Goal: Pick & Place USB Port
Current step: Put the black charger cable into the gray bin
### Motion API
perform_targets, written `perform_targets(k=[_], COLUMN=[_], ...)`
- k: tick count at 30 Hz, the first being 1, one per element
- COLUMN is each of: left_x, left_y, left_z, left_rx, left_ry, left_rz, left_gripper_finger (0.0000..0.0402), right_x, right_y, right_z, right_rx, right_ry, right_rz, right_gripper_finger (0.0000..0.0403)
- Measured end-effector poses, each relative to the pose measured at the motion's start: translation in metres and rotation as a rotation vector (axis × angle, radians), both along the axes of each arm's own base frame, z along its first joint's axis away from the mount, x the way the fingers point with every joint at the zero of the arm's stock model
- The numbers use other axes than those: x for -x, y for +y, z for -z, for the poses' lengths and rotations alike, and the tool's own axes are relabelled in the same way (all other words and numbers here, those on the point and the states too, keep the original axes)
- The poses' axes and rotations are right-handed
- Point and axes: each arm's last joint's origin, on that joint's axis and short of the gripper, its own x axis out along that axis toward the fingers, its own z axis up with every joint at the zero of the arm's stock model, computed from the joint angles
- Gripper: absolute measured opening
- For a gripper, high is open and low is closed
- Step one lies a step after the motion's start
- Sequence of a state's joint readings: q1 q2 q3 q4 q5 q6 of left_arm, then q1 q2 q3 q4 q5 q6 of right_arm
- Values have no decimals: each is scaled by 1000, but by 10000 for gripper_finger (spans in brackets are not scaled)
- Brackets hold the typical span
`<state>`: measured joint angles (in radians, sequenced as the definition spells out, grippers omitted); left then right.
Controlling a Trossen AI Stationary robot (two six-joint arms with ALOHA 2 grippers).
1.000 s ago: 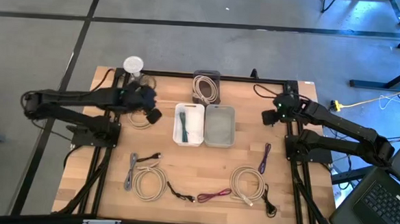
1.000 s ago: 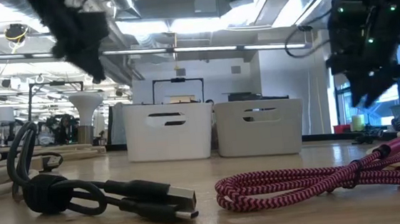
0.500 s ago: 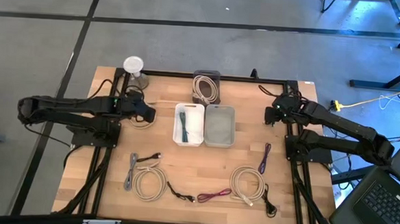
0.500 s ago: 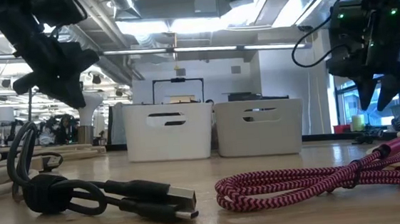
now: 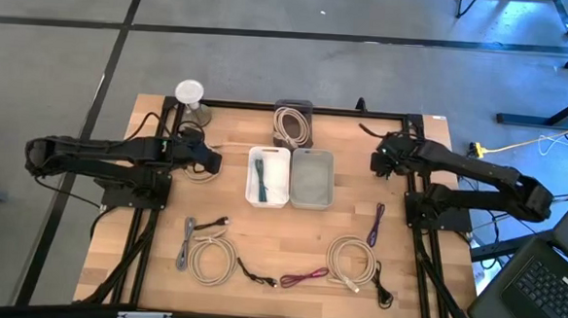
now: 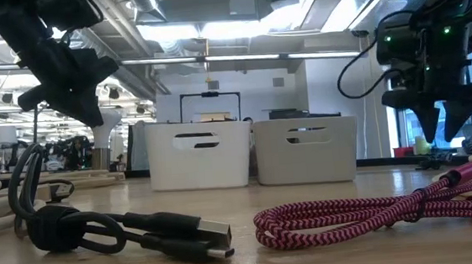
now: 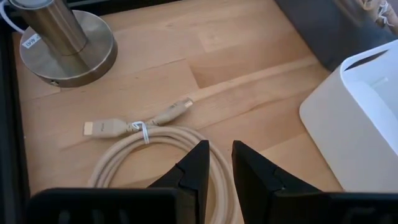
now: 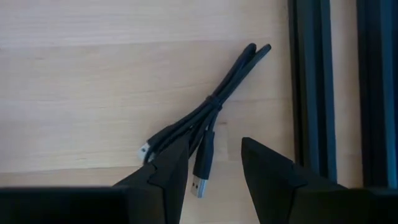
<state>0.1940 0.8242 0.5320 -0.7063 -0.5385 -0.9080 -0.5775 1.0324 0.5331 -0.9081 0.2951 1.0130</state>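
Several coiled USB cables lie on the wooden table. My left gripper (image 5: pixel 209 159) (image 7: pixel 219 152) hovers over a beige coiled cable (image 7: pixel 143 134) (image 5: pixel 198 171) near the far left corner, its fingers a narrow gap apart. My right gripper (image 5: pixel 376 164) (image 8: pixel 214 152) is open and points down (image 6: pixel 442 128) above a black tied cable bundle (image 8: pixel 208 115) that lies flat beside the black frame rail (image 8: pixel 311 87). A white bin (image 5: pixel 268 176) holds a dark green cable. A second bin (image 5: pixel 311 177) stands to its right.
A metal stand base (image 7: pixel 62 37) sits beyond the beige cable. A dark tray (image 5: pixel 293 123) with a beige coil is at the far edge. Near the front lie a purple cable (image 5: pixel 376 224), beige coils (image 5: pixel 352 258) (image 5: pixel 210 260), a magenta braided cable (image 6: pixel 377 214) and a black one (image 6: pixel 125 229).
My left gripper has drawn back from the white bin toward the table's left edge and dropped lower, ending over the beige cable. My right gripper has shifted slightly toward the table's left and tipped until its fingers point mostly down.
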Motion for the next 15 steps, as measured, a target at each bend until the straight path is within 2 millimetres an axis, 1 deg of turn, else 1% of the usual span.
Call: perform_targets(k=[3, 10, 15], left_x=[0, 0, 0], left_y=[0, 0, 0], left_z=[0, 0, 0], left_rx=[3, 4, 4], left_ry=[1, 2, 3], left_rz=[5, 7, 8], left_gripper_finger=[61, 62, 62], right_x=[-1, -10, -13], right_y=[-2, -8, -10], right_z=[4, 10, 16], right_rx=[-15, -13, -35], right_ry=[22, 0, 28], right_rz=[5, -17, -19], right_gripper_finger=[151, 151, 151])
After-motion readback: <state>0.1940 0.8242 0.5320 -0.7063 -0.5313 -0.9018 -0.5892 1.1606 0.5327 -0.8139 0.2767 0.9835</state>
